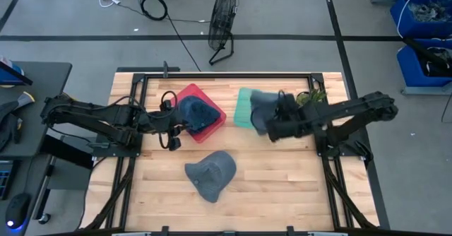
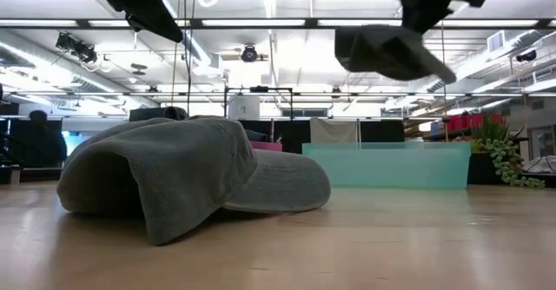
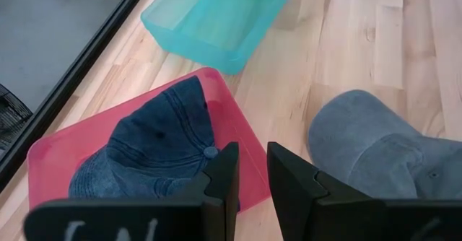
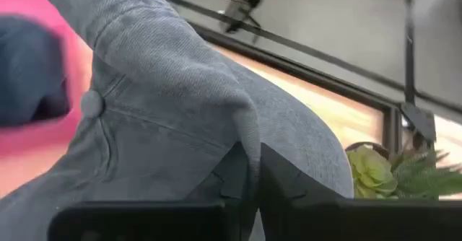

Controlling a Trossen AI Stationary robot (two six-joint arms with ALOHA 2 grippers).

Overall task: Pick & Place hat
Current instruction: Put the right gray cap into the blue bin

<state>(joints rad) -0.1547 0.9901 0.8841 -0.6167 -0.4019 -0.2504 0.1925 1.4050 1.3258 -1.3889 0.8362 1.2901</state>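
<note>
Three hats show. A dark blue hat (image 1: pixel 198 112) (image 3: pixel 155 143) lies in a pink bin (image 1: pixel 215 119) (image 3: pixel 50 151). One grey hat (image 1: pixel 210 174) (image 2: pixel 182 173) (image 3: pixel 382 151) rests crown-up on the bare wood at the table's near middle. My right gripper (image 1: pixel 272 128) (image 4: pixel 253 172) is shut on a second grey hat (image 1: pixel 261 105) (image 2: pixel 387 51), held in the air over the teal bin (image 1: pixel 242 109) (image 2: pixel 391 164) (image 3: pixel 216 17). My left gripper (image 1: pixel 173 136) (image 3: pixel 253 172) hovers beside the pink bin's near side, open by a narrow gap and touching nothing. My right gripper pinches a raised fold of the grey hat's crown cloth (image 4: pixel 249 136) between its two fingers, not far from the top button (image 4: pixel 92 104). The fingers come slanting from the table's right. The hat is lifted clear and hangs below the gripper, above the teal bin.
A small green succulent (image 1: pixel 314 95) (image 2: pixel 504 155) (image 4: pixel 375 172) stands at the table's far right, just beside the teal bin. A black frame rail (image 1: pixel 226 75) runs along the far edge. Bare wood lies to the left and right of the resting grey hat.
</note>
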